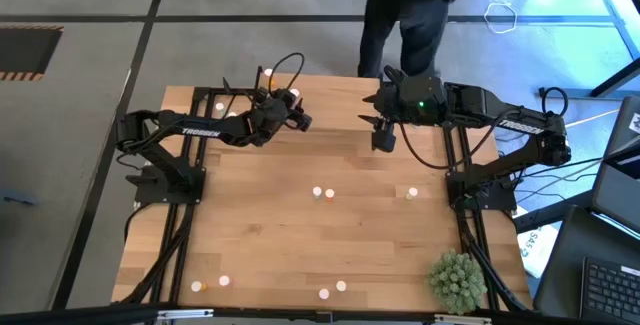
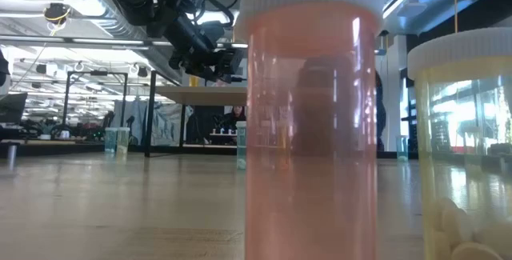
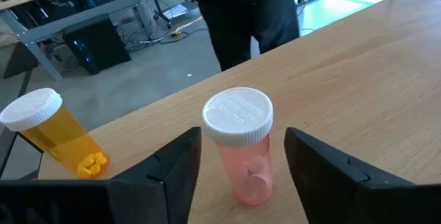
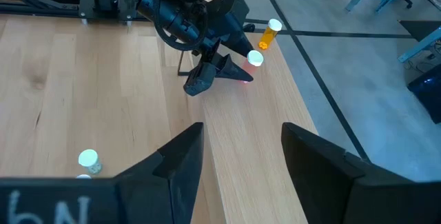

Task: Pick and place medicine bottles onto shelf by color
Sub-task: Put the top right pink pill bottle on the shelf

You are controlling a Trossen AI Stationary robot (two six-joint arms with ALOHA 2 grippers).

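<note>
Upright, cap up: pink bottle (image 3: 242,148) between open left gripper (image 3: 241,176) fingers.

Overhead, we look straight down on the tabletop (image 1: 300,205). Low camera sits level at the surface, very close behind a pink bottle (image 2: 312,124). Each wrist camera faces forward past its own fingers; the right one shares the left hand (image 4: 222,72) with overhead.

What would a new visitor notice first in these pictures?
Probably the pink bottle standing between the open fingers of the left gripper at the table's far edge, with an orange bottle beside it. In the low view, another pink bottle fills the middle of the picture. The right gripper hangs open over the far right of the table.
</note>
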